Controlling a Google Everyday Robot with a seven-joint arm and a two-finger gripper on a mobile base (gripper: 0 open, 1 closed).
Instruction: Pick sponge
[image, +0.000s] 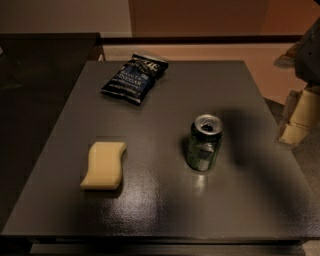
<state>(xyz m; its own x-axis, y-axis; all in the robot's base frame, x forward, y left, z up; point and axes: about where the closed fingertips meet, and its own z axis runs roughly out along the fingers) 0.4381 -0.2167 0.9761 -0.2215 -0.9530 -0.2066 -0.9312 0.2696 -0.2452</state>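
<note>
The pale yellow sponge (104, 165) lies flat on the dark grey table (160, 215), at the front left, with its wavy sides showing. My gripper (299, 121) is at the far right edge of the view, beside the table's right edge and raised above it. It is far from the sponge, with the can between them. Nothing is in the gripper.
A green drink can (204, 143) with an open top stands upright right of the table's centre. A dark blue chip bag (134, 78) lies at the back left. A darker counter (35, 90) adjoins the table on the left. The floor lies beyond the right edge.
</note>
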